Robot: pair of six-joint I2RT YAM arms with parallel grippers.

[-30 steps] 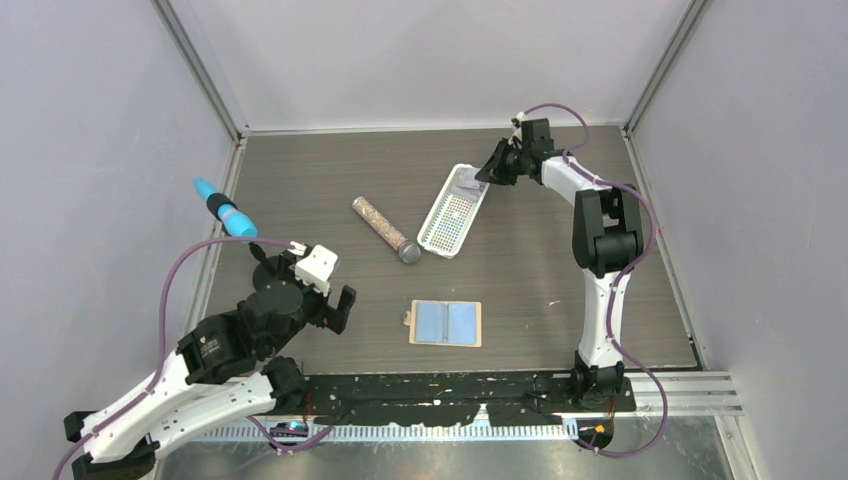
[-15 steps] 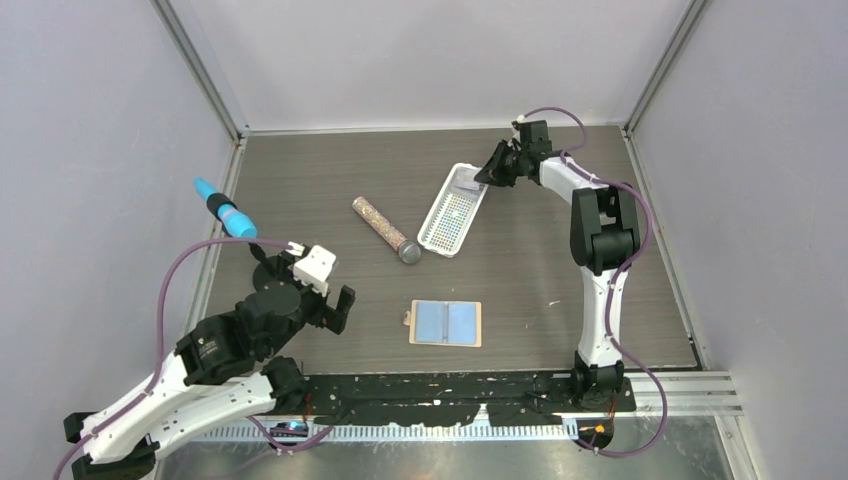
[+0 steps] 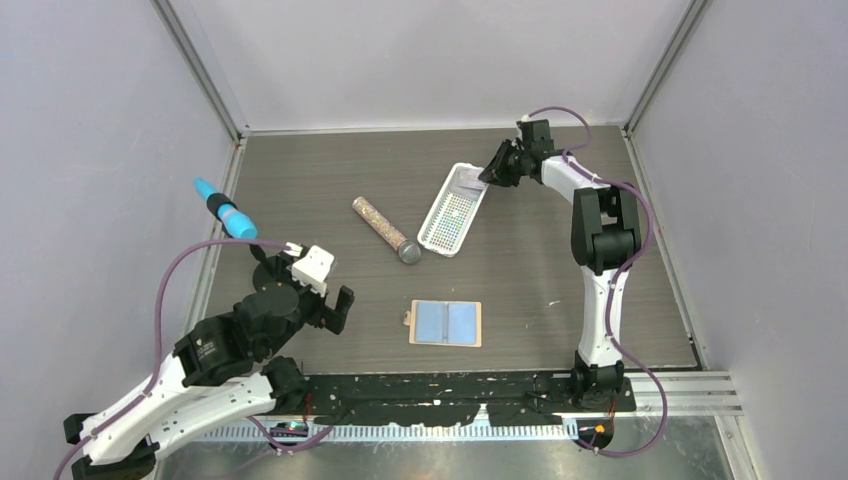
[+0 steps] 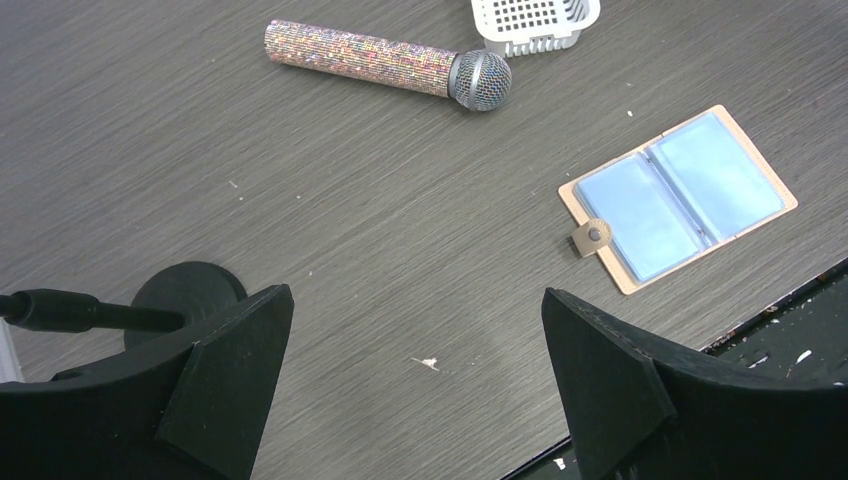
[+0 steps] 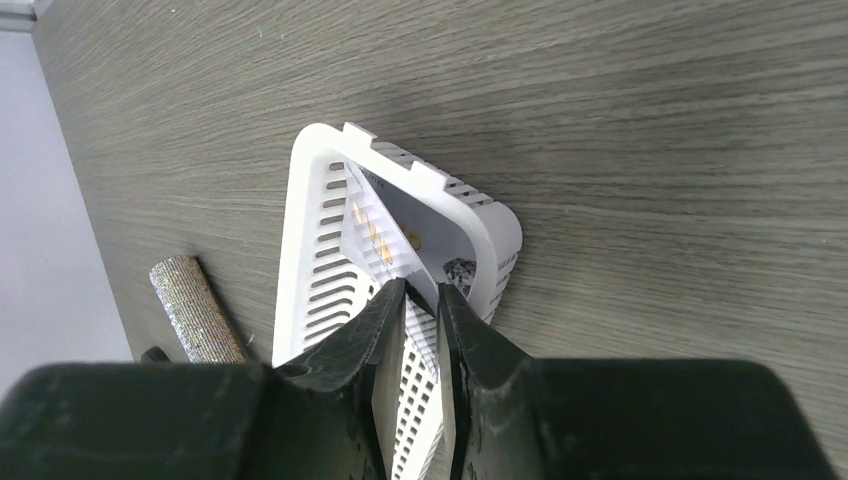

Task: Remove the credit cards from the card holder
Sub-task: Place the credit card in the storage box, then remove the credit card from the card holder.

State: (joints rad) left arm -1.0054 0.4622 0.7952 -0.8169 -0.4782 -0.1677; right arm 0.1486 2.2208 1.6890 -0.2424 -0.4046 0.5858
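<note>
The card holder point(image 3: 446, 323) lies open and flat near the table's front edge, tan with two shiny bluish pockets and a small tab point(image 4: 592, 236); I cannot tell whether cards sit in the pockets. A pale credit card point(image 5: 420, 230) with a chip leans inside the far end of the white slotted basket point(image 5: 310, 220). My right gripper point(image 5: 420, 288) hovers over that end, its jaws a narrow gap apart with the card's edge at their tips. My left gripper point(image 4: 415, 295) stands wide open over bare table, left of the holder, holding nothing.
A glittery microphone-like tube point(image 3: 385, 229) lies left of the basket point(image 3: 447, 225). A blue microphone-like tube is held up on a stand at the left table edge. A black round base point(image 4: 185, 290) with a pole sits beside my left gripper point(image 3: 335, 305). Walls enclose three sides.
The right gripper's jaws have parted slightly at the basket's far end, and the gripper has drawn back a little to the right. The left arm has barely moved.
</note>
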